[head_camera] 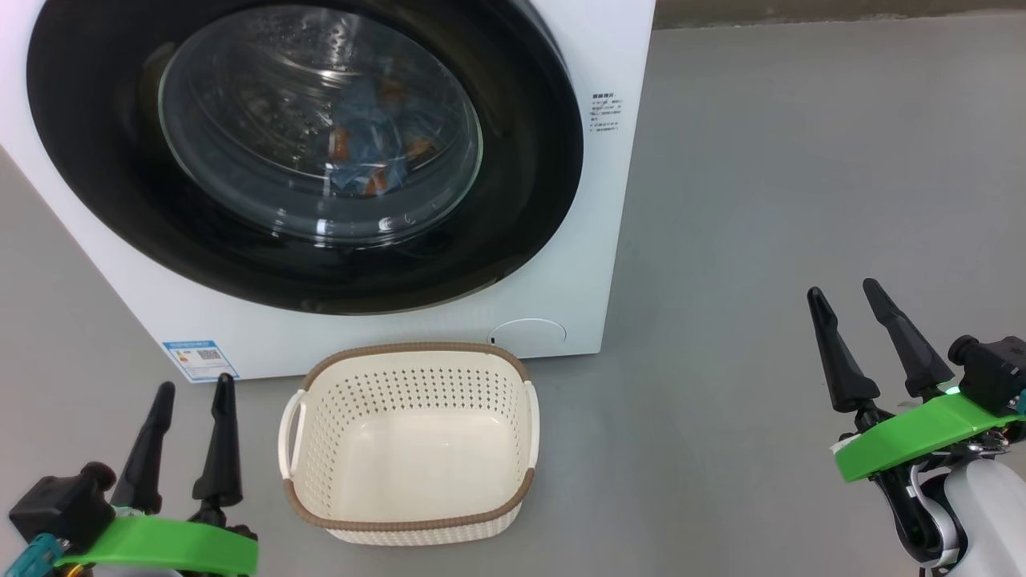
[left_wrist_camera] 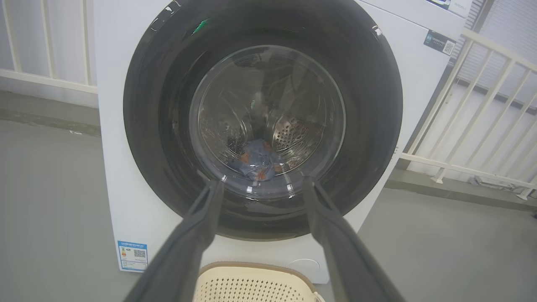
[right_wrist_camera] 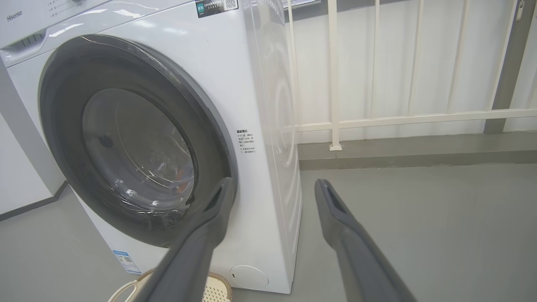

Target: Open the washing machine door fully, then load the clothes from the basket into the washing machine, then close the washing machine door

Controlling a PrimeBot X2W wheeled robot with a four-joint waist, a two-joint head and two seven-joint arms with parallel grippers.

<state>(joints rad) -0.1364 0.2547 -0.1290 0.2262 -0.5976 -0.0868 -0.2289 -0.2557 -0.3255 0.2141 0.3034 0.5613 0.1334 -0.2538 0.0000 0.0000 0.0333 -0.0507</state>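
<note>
Here's the washing machine, a big white box, and the washing machine door sits flush against its front, a glossy black ring around a bulging glass bowl. Behind that glass, low in the perforated steel drum, lie the clothes, crumpled blue fabric flecked with orange. Just in front of the machine on the smooth grey floor sits the basket: cream perforated plastic, a rounded rectangle with a brown woven-look rim, its bare bottom showing. The left gripper hovers before the machine's labelled corner, long dark fingers spread, gripping nothing. The right gripper hangs off the machine's right side, equally spread.
</note>
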